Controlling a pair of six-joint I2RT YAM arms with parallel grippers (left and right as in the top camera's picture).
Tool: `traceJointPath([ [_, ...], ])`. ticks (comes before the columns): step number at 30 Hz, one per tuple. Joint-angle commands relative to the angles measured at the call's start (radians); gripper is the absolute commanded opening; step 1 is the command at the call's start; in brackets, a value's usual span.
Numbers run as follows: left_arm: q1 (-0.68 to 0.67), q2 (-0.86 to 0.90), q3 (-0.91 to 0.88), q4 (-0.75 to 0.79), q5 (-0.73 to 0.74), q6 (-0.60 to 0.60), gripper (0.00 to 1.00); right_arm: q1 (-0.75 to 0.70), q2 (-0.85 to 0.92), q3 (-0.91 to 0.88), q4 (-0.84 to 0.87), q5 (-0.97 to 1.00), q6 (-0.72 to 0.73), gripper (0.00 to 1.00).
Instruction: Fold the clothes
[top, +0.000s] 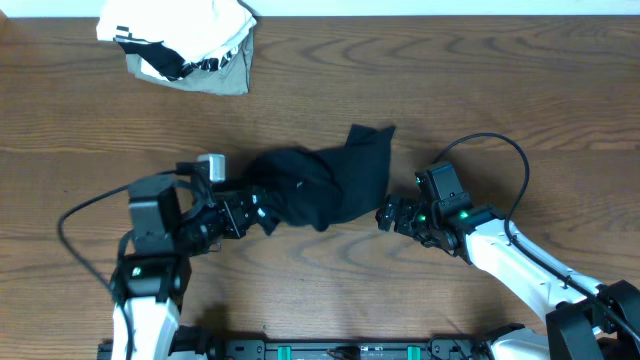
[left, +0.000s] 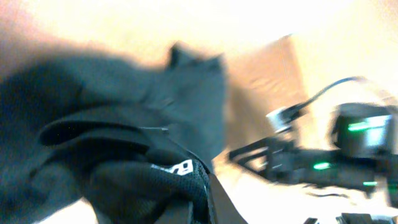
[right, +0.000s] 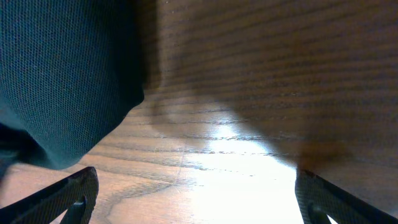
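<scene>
We see the black garment (top: 325, 185) bunched mid-frame on the table (top: 450, 90). Our left tool (top: 250, 215) clenches its left edge (white print (left: 176, 167) close by); our right tool (top: 385, 215) gapes, released, just beside its right edge.

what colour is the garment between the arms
The garment is black; overhead view shows it best.

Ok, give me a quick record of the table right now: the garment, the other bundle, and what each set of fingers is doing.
black garment: crumpled heap, mid-table
left fingers: shut on the garment's left end
right fingers: open, low beside the garment's right edge, holding nothing
white-and-grey bundle: far left of the table, apart from both arms
fold: not yet done
</scene>
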Motion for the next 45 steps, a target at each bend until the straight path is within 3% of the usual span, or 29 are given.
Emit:
traceJointPath([
  [1,0.004,-0.106,0.066,0.030,0.058,-0.061,0.06,0.013,0.005,-0.021,-0.015,-0.027,0.020,0.99],
  [10,0.004,-0.239,0.083,0.074,-0.088,-0.169,0.06,0.013,0.005,-0.021,-0.008,-0.198,0.072,0.99],
  [15,0.004,-0.237,0.083,0.082,-0.182,-0.222,0.06,0.020,0.005,-0.021,0.011,-0.267,0.248,0.99],
  [30,0.004,-0.237,0.083,0.182,-0.174,-0.296,0.06,0.162,0.005,-0.021,0.289,-0.074,0.682,0.99],
  [45,0.004,-0.243,0.083,0.364,-0.051,-0.462,0.06,0.164,0.011,-0.021,0.292,0.018,0.906,0.99],
])
